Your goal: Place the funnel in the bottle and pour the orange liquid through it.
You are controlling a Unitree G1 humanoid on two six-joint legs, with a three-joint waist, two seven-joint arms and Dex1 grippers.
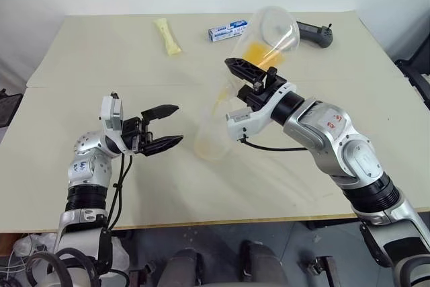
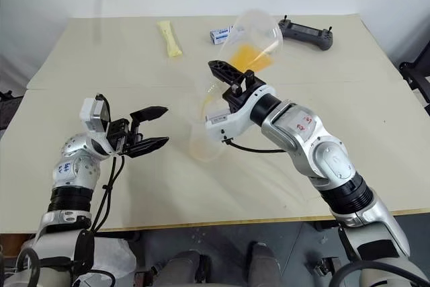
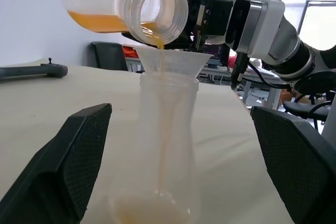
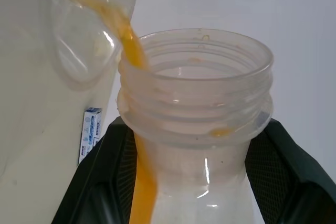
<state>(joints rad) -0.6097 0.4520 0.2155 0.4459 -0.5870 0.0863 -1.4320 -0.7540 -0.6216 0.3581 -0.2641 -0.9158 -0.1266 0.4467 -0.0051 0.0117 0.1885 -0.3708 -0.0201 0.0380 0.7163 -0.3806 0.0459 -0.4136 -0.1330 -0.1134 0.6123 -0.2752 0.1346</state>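
Observation:
The clear bottle [image 1: 213, 132] stands upright on the table, with the small clear funnel [image 3: 170, 61] seated in its neck. My right gripper [image 1: 259, 75] is shut on the threaded neck of a clear wide-mouthed cup [image 1: 272, 31], tilted over the funnel. Orange liquid [image 1: 259, 53] lies in the cup's lower side. A thin stream [image 3: 160, 40] of it runs from the cup's mouth into the funnel, and a shallow pool [image 3: 152, 211] sits in the bottle's base. My left gripper [image 1: 176, 124] is open, level, just left of the bottle and apart from it.
At the table's far side lie a pale yellow packet [image 1: 168, 35], a blue-and-white box [image 1: 227, 30] and a black controller [image 1: 314, 31]. A seam [image 1: 80, 85] crosses the tabletop behind my left arm. The table's front edge [image 1: 222, 223] runs below both arms.

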